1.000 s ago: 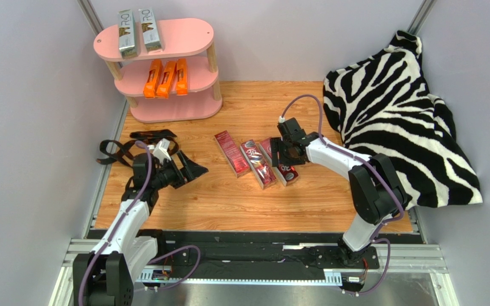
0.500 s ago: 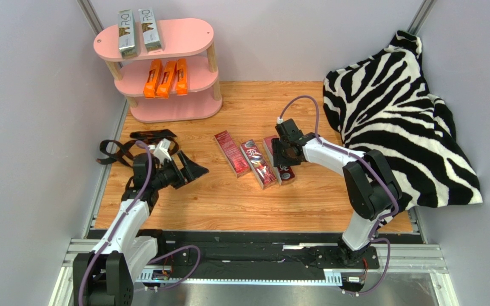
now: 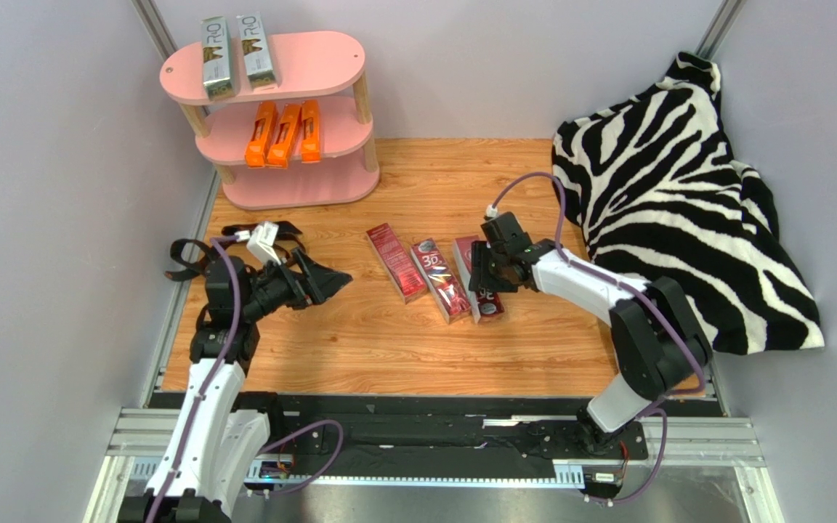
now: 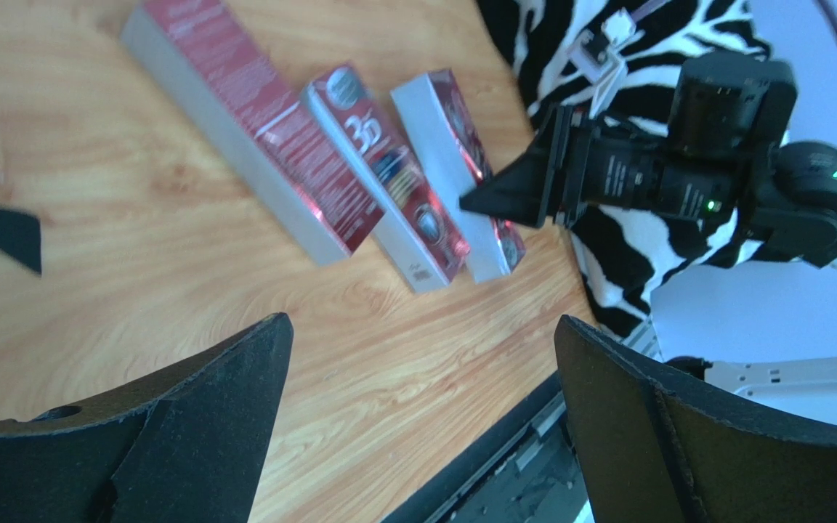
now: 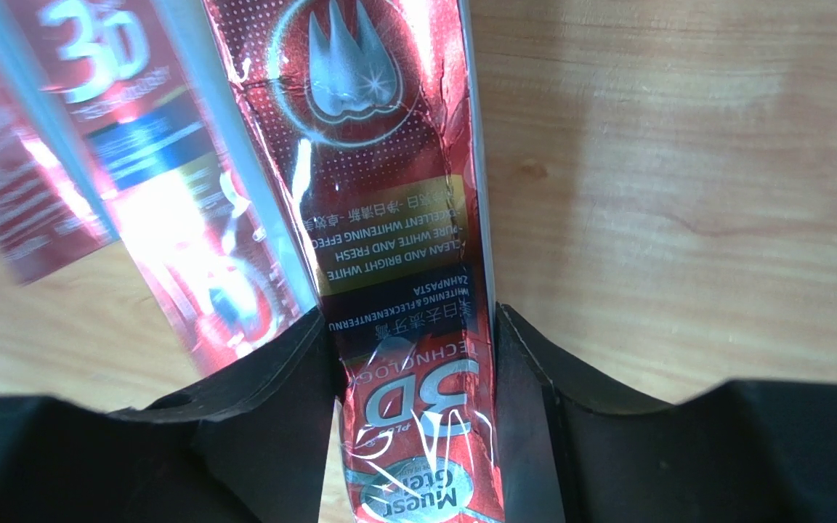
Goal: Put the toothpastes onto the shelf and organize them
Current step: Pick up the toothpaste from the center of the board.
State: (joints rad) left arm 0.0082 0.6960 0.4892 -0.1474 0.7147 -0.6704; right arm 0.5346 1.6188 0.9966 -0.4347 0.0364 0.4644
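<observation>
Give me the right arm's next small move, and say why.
Probably lift straight up: the right gripper is clamped on both long sides of the rightmost dark red carton, which seems to lie on the table close beside the neighbouring carton, and the shelf stands at the far left.

The wooden bench (image 3: 390, 327) holds a pink shelf (image 3: 319, 60), three red toothpaste boxes (image 3: 396, 262) side by side, a black strap (image 3: 183, 253) and a zebra cloth (image 3: 674, 185).
</observation>
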